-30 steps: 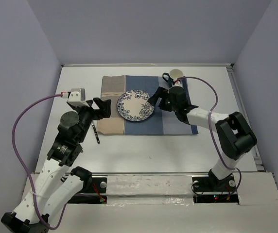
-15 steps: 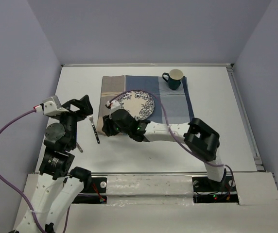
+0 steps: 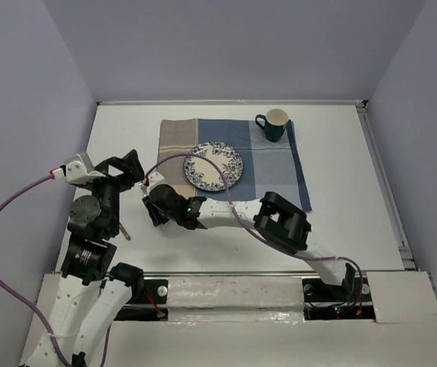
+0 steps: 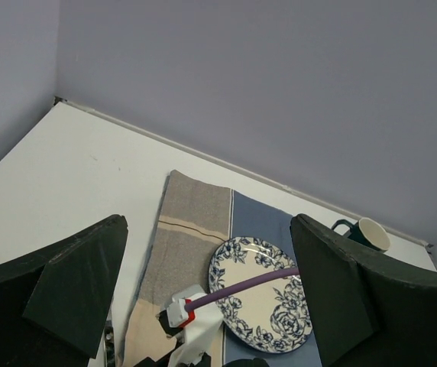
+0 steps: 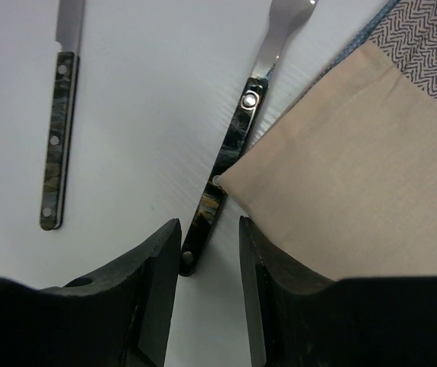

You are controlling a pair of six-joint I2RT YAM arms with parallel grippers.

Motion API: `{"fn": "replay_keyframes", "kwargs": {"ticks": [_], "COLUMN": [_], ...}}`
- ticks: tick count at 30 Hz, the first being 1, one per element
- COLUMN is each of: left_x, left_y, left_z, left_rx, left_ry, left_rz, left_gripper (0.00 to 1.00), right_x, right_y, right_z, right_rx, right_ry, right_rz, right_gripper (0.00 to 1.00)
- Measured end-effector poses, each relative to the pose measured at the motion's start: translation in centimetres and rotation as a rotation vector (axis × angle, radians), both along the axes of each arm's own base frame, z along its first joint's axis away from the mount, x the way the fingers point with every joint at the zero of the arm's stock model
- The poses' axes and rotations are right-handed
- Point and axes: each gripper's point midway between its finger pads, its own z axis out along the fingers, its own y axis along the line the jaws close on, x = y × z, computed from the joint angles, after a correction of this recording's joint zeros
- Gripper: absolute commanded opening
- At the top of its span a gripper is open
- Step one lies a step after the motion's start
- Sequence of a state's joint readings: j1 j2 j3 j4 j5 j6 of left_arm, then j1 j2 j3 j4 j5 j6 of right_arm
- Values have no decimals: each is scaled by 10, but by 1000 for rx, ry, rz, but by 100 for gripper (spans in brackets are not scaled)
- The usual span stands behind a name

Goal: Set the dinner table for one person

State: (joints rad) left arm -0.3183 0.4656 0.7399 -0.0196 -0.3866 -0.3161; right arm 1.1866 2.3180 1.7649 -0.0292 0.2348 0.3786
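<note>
On the white dinner table lies a blue-and-tan striped placemat with a blue-flowered plate and a dark green mug on it. My right gripper reaches across to the placemat's near left corner. In the right wrist view its jaws stand partly open, low over the table. The end of a dark-handled fork lies just ahead of them, beside the left finger. A matching knife lies further left. My left gripper hangs wide open, holding nothing.
The placemat's tan corner overlaps the fork handle. The right arm's purple cable runs over the plate. In the left wrist view the plate and right wrist camera show between the fingers, the mug beyond the right finger. Walls enclose the table.
The right arm swung from beside the mug across the plate to the placemat's near left corner, and its jaws narrowed. The left arm pulled back to the left, still wide open.
</note>
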Motion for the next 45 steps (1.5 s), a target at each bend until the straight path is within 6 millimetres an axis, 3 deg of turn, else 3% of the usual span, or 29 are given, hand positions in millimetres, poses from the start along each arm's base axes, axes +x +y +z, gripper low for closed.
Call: {"fn": "replay_keyframes", "kwargs": {"ticks": [11, 13, 14, 16, 24, 29, 33, 37, 40, 45], "left_x": [-1, -1, -1, -1, -2, -5, -6, -6, -6, -7], "left_y": [-2, -2, -2, -2, -3, -1, 0, -2, -5, -9], "left_z": [1, 1, 1, 1, 3, 5, 6, 6, 6, 6], "left_rx": [0, 0, 0, 0, -1, -5, -6, -6, -6, -6], "left_ry": [-5, -6, -6, -6, -11, -21, -25, -25, -25, -25], "left_rz": [-12, -13, -13, -14, -19, -12, -11, -19, -30, -48], "left_gripper": [99, 99, 99, 99, 99, 99, 99, 99, 99, 99], "right_x": [0, -3, -4, -7, -10, -5, 13, 49, 78, 119], "right_y": [9, 11, 13, 17, 21, 10, -4, -21, -39, -76], "right_z": [-22, -21, -21, -24, -18, 4, 57, 108, 116, 93], "right_rx": [-58, -64, -65, -73, -61, -6, 97, 220, 250, 229], "right_ry": [-3, -7, -11, -24, -45, -64, -135, -193, -215, -213], "right_rz": [-1, 2, 6, 0, -55, -139, -249, -390, -496, -658], "right_gripper": [40, 32, 15, 1, 0, 0, 0, 0, 0, 0]}}
